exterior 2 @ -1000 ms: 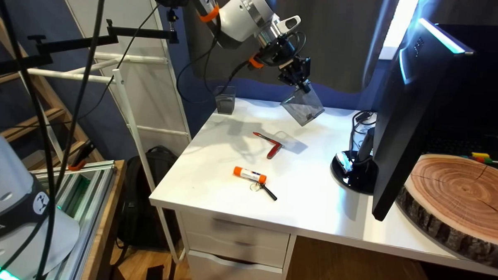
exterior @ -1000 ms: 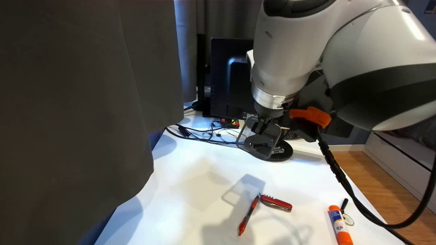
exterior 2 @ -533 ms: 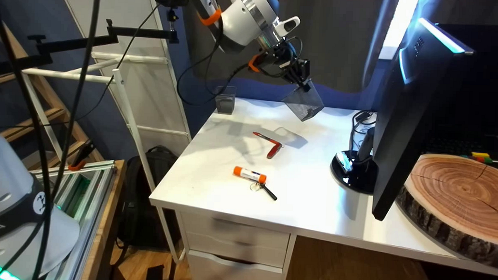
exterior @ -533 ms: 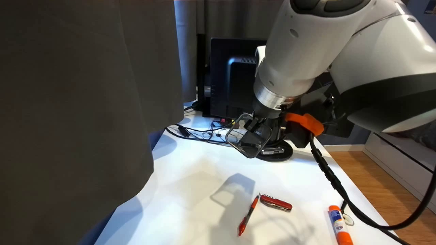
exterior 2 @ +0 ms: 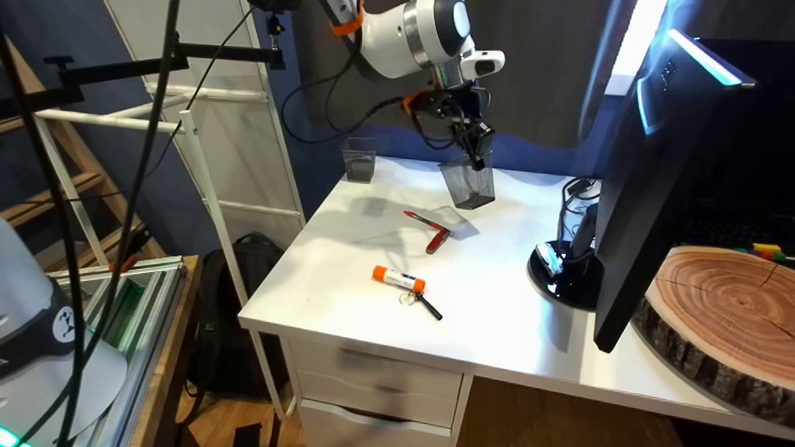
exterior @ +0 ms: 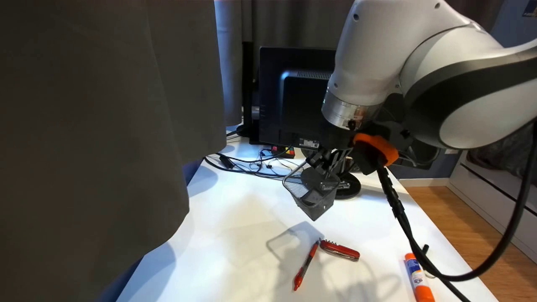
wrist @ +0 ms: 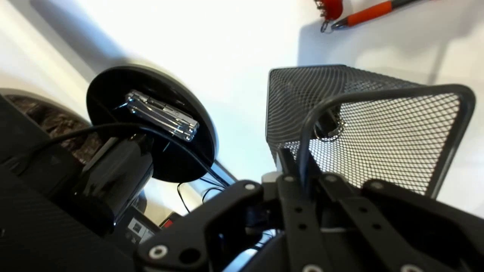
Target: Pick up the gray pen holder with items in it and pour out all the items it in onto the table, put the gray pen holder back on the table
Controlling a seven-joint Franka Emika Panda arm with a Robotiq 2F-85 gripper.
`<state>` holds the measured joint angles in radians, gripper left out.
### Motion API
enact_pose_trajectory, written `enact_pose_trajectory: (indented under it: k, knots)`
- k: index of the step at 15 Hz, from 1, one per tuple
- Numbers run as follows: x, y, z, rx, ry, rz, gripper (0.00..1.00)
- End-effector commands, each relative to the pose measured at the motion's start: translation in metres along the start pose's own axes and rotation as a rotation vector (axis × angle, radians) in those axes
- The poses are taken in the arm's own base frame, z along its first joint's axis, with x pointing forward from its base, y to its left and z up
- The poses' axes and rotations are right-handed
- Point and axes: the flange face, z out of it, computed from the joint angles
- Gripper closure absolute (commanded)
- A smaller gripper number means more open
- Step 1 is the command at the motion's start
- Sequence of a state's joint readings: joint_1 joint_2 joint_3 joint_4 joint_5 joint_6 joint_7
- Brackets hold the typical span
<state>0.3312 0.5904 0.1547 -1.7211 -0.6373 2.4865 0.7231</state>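
Note:
The gray pen holder is a dark mesh box held in the air, tilted, with its bottom lowest. It also shows in an exterior view and the wrist view. My gripper is shut on one wall at its rim; it shows in both exterior views. A small dark item with a metal ring lies inside the holder. On the white table lie a red pen, a red pocket knife, an orange-ended glue stick and a black key tag with ring.
A second mesh holder stands at the table's back corner. The monitor stands on a round black base with a silver multi-tool on it. Cables lie behind. A wood slab lies beyond the monitor.
My gripper has turned the held pen holder nearer to upright, its bottom now pointing more downward, and its bottom sits a little lower. The things on the table have not moved.

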Motion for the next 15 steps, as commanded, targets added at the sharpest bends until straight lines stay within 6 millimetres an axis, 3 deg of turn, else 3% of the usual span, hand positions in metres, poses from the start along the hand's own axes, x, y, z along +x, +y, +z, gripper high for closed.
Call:
enact_pose_trajectory:
  k: [1, 3, 5, 6, 8, 9, 15]
  knots:
    - [0.008, 0.015, 0.007, 0.14, 0.01, 0.146, 0.98]
    - [0.007, 0.018, 0.013, 0.17, -0.081, 0.247, 0.98]
    - [0.004, 0.015, 0.014, 0.087, -0.173, 0.25, 0.98]
    - [0.002, 0.021, 0.02, 0.111, -0.124, 0.232, 0.94]
    - [-0.001, 0.017, 0.02, 0.087, -0.158, 0.234, 0.94]
    - [-0.001, 0.015, 0.019, 0.086, -0.161, 0.233, 0.98]
    - [0.01, 0.026, 0.02, -0.017, -0.351, 0.54, 0.98]
